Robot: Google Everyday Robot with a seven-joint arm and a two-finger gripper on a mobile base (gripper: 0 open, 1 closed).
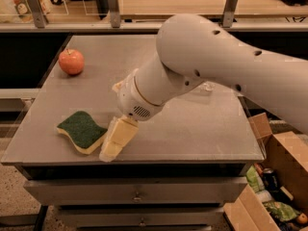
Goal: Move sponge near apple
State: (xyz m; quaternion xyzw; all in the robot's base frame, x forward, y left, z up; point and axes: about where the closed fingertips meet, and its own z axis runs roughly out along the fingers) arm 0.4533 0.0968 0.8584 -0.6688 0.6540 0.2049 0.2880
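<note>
The sponge (83, 130), dark green on top over pale yellow foam, lies flat near the front left edge of the grey table (202, 134). The red-orange apple (71, 61) sits at the table's back left, well apart from the sponge. My gripper (111, 148) hangs from the big white arm just to the right of the sponge, its pale yellow fingers (118, 137) pointing down toward the table's front edge and close to the sponge's right side. It holds nothing that I can see.
A clear plastic item (207, 86) lies on the table behind the arm, mostly hidden. An open cardboard box (276, 177) with cans and wrappers stands on the floor at the right. A counter with posts runs along the back.
</note>
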